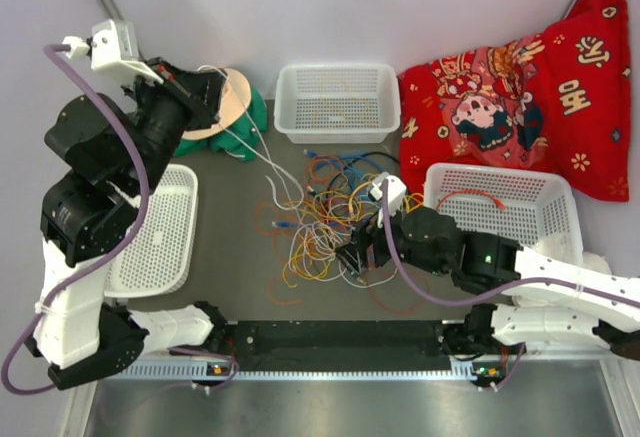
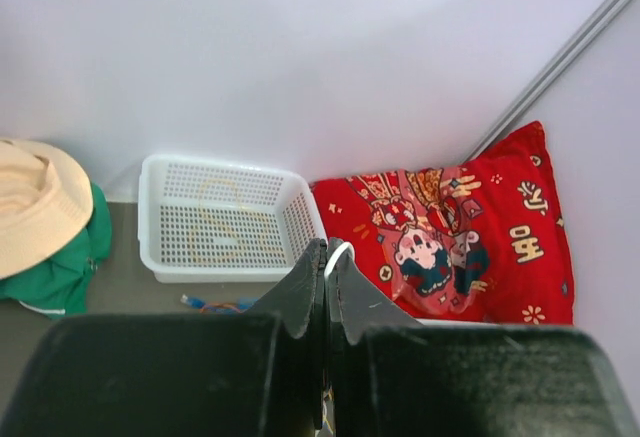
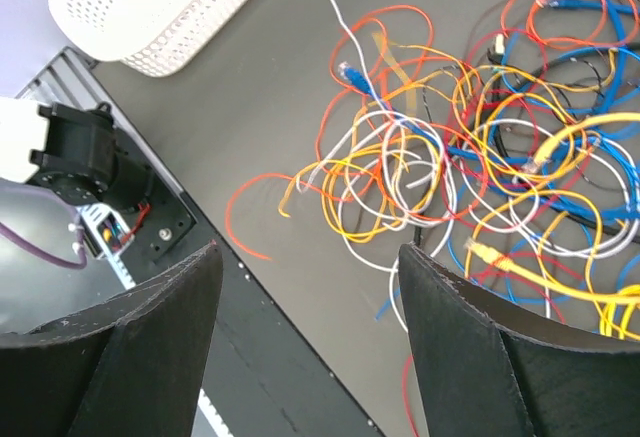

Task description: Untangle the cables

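- Standing wide apart, the right gripper's (image 3: 308, 257) fingers grasp nothing. The cables (image 3: 450, 157) lie heaped on the dark table (image 3: 280, 87) just beyond their tips and off to the right.
- The left gripper (image 2: 326, 249) is clenched on a white cable (image 2: 340, 250), which is pinched right at its fingertips.
- From those fingers the white cable trails down into the tangle.
- Beyond the left fingers sits a white basket (image 2: 148, 227), with a red cushion (image 2: 500, 247) to its right and a tan hat (image 2: 40, 207) far left.
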You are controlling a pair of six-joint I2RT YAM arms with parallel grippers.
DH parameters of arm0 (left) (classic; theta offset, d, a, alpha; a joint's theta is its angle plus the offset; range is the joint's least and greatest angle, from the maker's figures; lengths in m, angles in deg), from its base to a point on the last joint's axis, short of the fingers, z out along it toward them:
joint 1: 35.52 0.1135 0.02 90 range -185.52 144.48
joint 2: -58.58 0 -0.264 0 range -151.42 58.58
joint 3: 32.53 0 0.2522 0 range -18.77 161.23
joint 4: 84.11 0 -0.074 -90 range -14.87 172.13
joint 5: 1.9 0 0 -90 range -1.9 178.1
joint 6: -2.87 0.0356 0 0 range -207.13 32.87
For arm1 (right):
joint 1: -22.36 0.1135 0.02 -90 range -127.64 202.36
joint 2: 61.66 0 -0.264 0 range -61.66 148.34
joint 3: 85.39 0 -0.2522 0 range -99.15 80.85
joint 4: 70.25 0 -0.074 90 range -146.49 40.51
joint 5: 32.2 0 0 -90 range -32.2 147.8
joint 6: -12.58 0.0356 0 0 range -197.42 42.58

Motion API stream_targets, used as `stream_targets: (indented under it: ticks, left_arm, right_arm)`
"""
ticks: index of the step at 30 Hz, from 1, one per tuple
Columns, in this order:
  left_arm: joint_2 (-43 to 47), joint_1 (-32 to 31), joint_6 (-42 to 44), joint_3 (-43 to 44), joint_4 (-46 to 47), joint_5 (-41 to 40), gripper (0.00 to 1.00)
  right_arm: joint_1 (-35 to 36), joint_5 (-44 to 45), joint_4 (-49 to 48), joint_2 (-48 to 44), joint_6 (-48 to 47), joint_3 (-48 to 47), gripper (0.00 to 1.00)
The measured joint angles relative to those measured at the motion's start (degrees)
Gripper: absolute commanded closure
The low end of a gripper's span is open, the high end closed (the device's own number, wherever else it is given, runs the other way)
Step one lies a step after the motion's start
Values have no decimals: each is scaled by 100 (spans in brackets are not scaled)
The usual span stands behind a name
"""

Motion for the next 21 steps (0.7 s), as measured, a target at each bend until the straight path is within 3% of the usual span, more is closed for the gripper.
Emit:
stream_targets:
  ticks: [5, 12, 21]
  left_arm:
    - [-275, 0, 186, 623, -249, -31, 100]
    - [-273, 0, 232, 656, -398, -37, 100]
    - [-271, 0, 212, 619, -446, 144, 100]
  right_arm:
    - [0, -85, -332, 107, -57, 39, 27]
    - [0, -26, -1161, 269, -330, 444, 19]
    - [-79, 350, -2350, 2455, -839, -125, 19]
